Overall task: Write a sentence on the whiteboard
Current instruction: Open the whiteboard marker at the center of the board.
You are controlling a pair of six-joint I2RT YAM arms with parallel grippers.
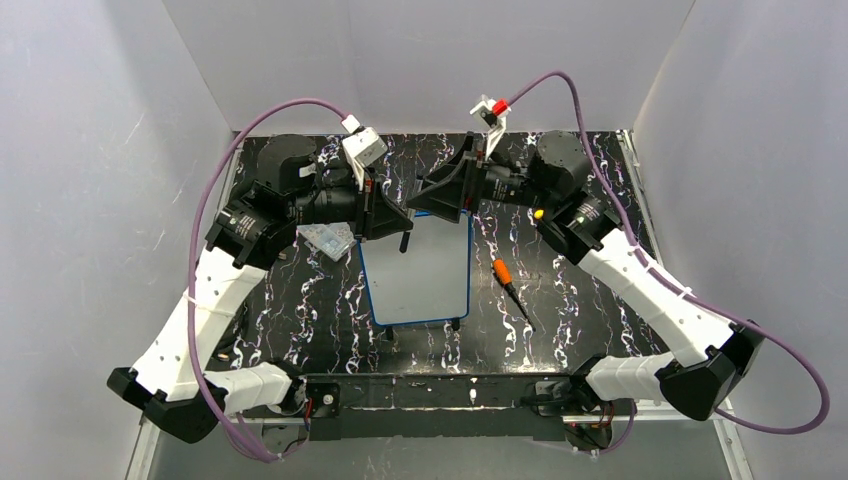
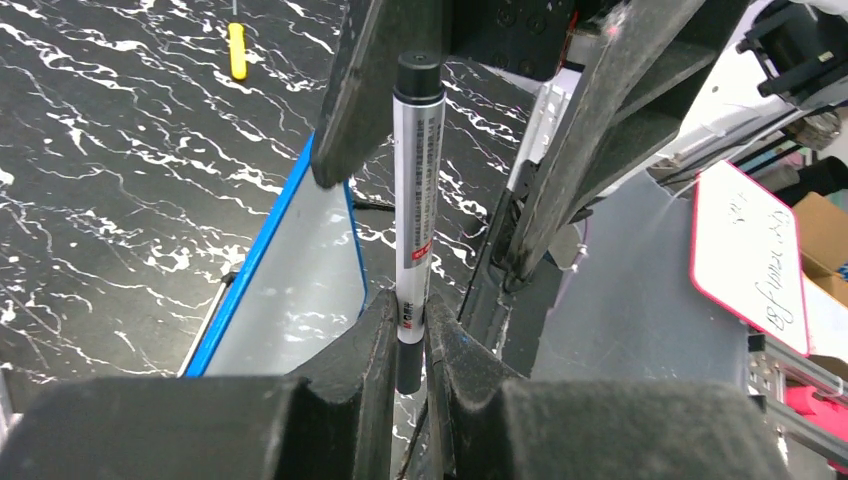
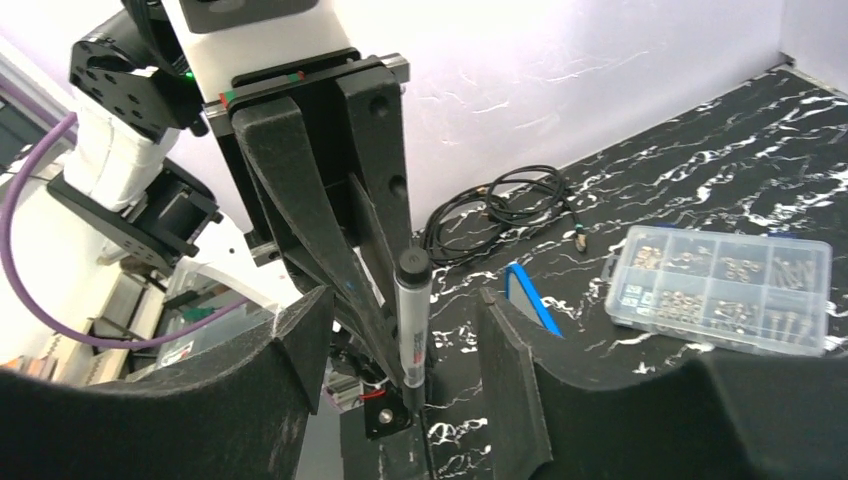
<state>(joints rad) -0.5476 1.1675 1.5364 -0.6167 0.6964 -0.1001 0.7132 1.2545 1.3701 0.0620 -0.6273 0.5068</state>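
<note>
The whiteboard (image 1: 418, 272), blue-framed, lies flat at the table's middle; its white surface shows no writing, so no sentence is in view. It also shows in the left wrist view (image 2: 300, 300) and as a blue corner in the right wrist view (image 3: 528, 297). My left gripper (image 1: 403, 226) (image 2: 410, 312) is shut on the lower end of a silver marker (image 2: 419, 190) with black ends, above the board's far edge. My right gripper (image 1: 428, 190) (image 3: 405, 302) is open, its fingers wide apart on either side of the marker (image 3: 411, 320), not touching it.
A clear compartment box (image 1: 328, 238) (image 3: 720, 290) lies left of the board. An orange-handled screwdriver (image 1: 511, 286) (image 2: 236, 50) lies to its right. A coiled black cable (image 3: 500, 205) sits by the left wall. A pink-framed board with writing (image 2: 750, 260) stands outside the enclosure.
</note>
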